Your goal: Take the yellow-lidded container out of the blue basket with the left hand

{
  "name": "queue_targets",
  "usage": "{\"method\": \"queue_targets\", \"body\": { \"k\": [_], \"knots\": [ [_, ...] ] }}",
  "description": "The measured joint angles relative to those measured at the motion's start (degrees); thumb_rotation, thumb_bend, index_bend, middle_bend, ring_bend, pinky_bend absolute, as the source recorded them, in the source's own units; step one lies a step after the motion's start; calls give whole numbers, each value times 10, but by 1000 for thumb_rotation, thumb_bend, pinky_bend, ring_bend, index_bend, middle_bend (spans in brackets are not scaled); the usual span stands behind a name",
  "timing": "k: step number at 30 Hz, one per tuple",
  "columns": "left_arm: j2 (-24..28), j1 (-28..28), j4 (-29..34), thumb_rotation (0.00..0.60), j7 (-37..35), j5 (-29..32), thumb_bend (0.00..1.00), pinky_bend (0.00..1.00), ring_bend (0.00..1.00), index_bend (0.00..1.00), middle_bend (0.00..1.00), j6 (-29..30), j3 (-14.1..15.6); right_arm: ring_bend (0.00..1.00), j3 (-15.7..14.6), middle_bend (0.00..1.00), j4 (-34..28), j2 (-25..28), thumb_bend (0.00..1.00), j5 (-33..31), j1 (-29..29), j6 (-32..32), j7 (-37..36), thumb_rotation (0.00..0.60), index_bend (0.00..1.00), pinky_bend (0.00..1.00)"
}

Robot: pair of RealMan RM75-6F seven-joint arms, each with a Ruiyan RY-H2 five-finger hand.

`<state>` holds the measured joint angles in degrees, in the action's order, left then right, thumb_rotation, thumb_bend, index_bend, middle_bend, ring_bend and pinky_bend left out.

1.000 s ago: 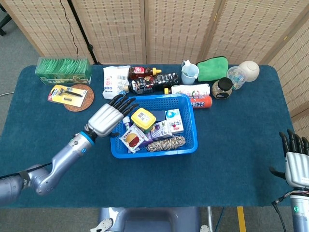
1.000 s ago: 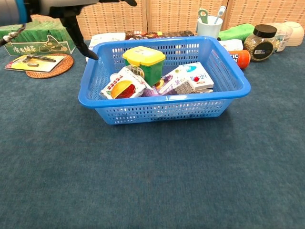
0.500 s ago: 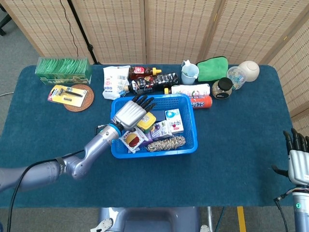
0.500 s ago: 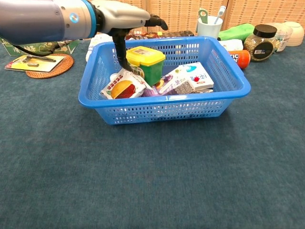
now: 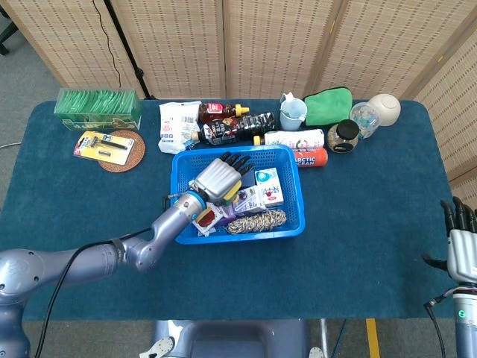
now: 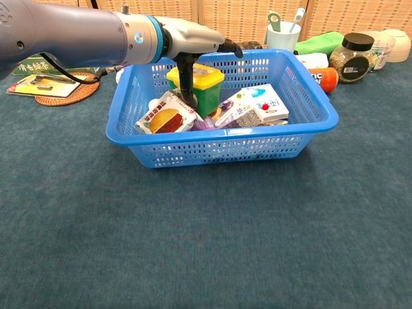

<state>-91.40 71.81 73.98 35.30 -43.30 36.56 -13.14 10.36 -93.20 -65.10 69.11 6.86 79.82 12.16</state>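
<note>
The yellow-lidded container (image 6: 207, 87), green below its lid, stands upright in the back left part of the blue basket (image 6: 225, 137). My left hand (image 6: 193, 44) hovers flat over the lid, its fingers stretched toward the basket's back wall, and its thumb (image 6: 187, 82) hangs down the container's front side. No firm grip shows. In the head view the left hand (image 5: 219, 177) covers most of the container (image 5: 230, 195) inside the basket (image 5: 238, 236). My right hand (image 5: 462, 242) stands at the lower right edge, fingers up and apart, holding nothing.
Snack packets (image 6: 166, 116), small cartons (image 6: 257, 103) and a coil of rope (image 5: 257, 221) share the basket. Behind it lie bottles (image 5: 235, 127), a cup with toothbrushes (image 6: 282, 32), a green cloth (image 5: 328, 104) and a jar (image 6: 351, 58). A green box (image 5: 97, 110) and a razor pack (image 5: 104, 145) sit far left.
My left hand has moved right, from outside the basket's left rim to over the yellow lid, with its thumb now down in front of the container. The right hand has moved slightly forward and right.
</note>
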Motion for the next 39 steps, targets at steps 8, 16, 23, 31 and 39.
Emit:
{"method": "queue_targets", "body": {
  "k": [8, 16, 23, 31, 39],
  "knots": [
    [-14, 12, -13, 600, -6, 7, 198, 502, 425, 463, 503, 20, 14, 0, -2, 0, 0, -1, 0, 1, 1, 1, -2, 600, 0, 0],
    [7, 2, 22, 600, -32, -32, 199, 503, 429, 468, 508, 60, 8, 0, -5, 0, -2, 0, 0, 3, 1, 1, -1, 600, 0, 0],
    [65, -16, 100, 600, -50, -54, 198, 503, 423, 464, 508, 103, -10, 0, -8, 0, -8, 3, 0, 9, 0, 5, -3, 600, 0, 0],
    [203, -77, 207, 600, -78, -53, 198, 503, 415, 464, 507, 157, -25, 0, -13, 0, -21, 8, 0, 22, -5, 15, -8, 600, 0, 0],
    [291, -174, 224, 600, -164, -58, 198, 503, 418, 464, 506, 180, -7, 0, -23, 0, -32, 8, 0, 38, -7, 19, 1, 600, 0, 0]
  ]
}}
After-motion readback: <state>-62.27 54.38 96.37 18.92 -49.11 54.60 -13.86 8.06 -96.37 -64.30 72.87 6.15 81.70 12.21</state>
